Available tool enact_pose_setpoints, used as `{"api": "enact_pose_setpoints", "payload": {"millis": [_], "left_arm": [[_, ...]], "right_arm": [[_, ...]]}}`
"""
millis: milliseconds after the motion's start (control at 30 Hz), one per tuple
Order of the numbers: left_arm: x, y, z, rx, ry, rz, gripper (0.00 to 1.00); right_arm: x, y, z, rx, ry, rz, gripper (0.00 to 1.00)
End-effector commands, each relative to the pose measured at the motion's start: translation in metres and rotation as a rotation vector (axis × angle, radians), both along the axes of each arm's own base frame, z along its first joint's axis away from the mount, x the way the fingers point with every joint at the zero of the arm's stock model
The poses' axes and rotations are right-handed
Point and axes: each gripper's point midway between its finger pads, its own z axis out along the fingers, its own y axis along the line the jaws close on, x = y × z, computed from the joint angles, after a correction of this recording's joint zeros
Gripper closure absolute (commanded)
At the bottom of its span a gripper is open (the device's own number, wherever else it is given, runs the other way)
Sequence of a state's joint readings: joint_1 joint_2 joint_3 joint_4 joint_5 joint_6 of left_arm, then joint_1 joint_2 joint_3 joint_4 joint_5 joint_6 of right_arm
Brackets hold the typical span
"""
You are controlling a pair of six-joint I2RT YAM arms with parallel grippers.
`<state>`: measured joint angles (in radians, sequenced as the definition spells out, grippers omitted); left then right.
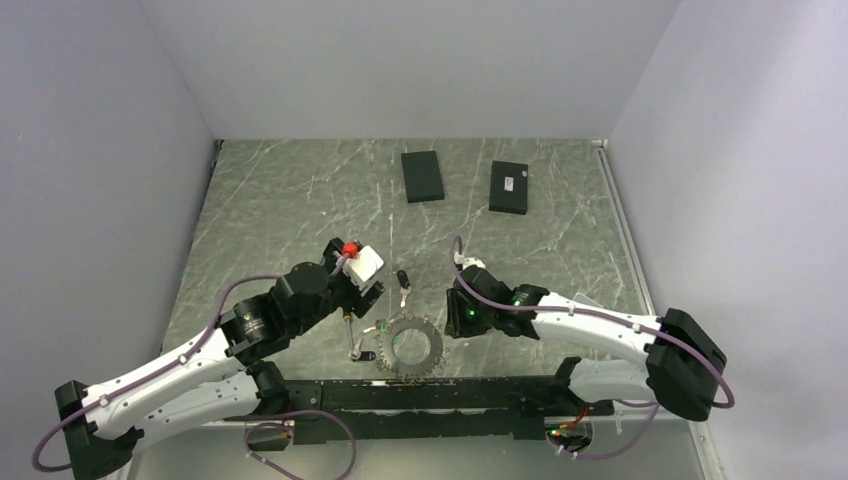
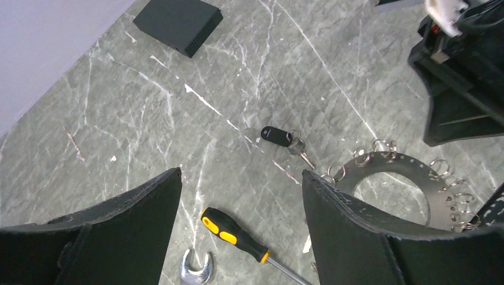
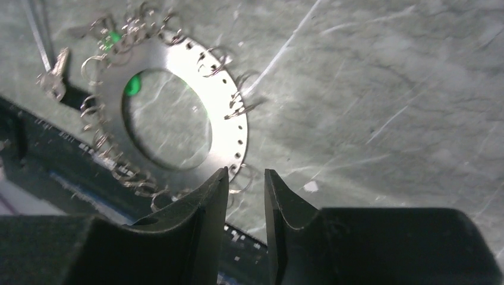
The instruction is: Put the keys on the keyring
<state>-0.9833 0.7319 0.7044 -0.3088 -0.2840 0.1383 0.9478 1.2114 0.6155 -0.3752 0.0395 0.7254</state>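
The keyring (image 1: 410,345) is a flat grey metal ring hung with small split rings, lying near the front edge between my arms. A green tag (image 3: 132,85) lies under it. One black-headed key (image 2: 276,135) lies on the marble just behind the ring, also visible from above (image 1: 402,279). Another key (image 3: 53,76) rests at the ring's left side. My left gripper (image 2: 242,173) hovers open and empty above the screwdriver (image 2: 235,234). My right gripper (image 3: 246,172) is at the keyring's right rim (image 3: 235,127), its jaws narrowly apart around a small split ring, not pinching it.
A silver wrench (image 2: 196,270) lies beside the screwdriver's handle. Two flat black boxes (image 1: 422,176) (image 1: 509,187) sit at the back of the table. A black rail (image 1: 430,395) runs along the front edge just in front of the keyring.
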Motion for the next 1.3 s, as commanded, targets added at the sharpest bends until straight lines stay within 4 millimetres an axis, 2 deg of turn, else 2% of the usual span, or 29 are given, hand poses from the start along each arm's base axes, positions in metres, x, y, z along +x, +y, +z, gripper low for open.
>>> {"api": "enact_pose_setpoints", "payload": {"millis": [0,167,300,567,800,967,1133,1267], "left_arm": [[0.005,-0.005,0.004,-0.001,-0.047,-0.011,0.21],[0.004,-0.012,-0.005,0.020,-0.034,-0.041,0.21],[0.006,-0.011,-0.008,0.037,-0.035,-0.037,0.21],[0.005,-0.007,-0.009,0.046,-0.034,-0.027,0.21],[0.004,-0.003,-0.009,0.040,-0.035,-0.018,0.21],[0.003,-0.002,-0.010,0.040,-0.029,-0.016,0.21],[0.003,0.001,-0.009,0.038,-0.031,-0.008,0.21],[0.003,0.004,-0.008,0.035,-0.034,0.003,0.21]], "right_arm": [[-0.032,0.005,0.009,0.083,0.104,0.104,0.68],[-0.058,0.008,0.006,0.170,0.165,0.197,0.68],[-0.071,0.011,0.007,0.219,0.122,0.292,0.63],[-0.062,0.021,0.001,0.193,0.043,0.390,0.59],[-0.052,0.035,-0.009,0.168,0.028,0.421,0.60],[-0.048,0.042,-0.007,0.179,0.003,0.436,0.65],[-0.045,0.050,-0.007,0.188,-0.011,0.465,0.97],[-0.040,0.053,-0.003,0.191,-0.038,0.467,1.00]]}}
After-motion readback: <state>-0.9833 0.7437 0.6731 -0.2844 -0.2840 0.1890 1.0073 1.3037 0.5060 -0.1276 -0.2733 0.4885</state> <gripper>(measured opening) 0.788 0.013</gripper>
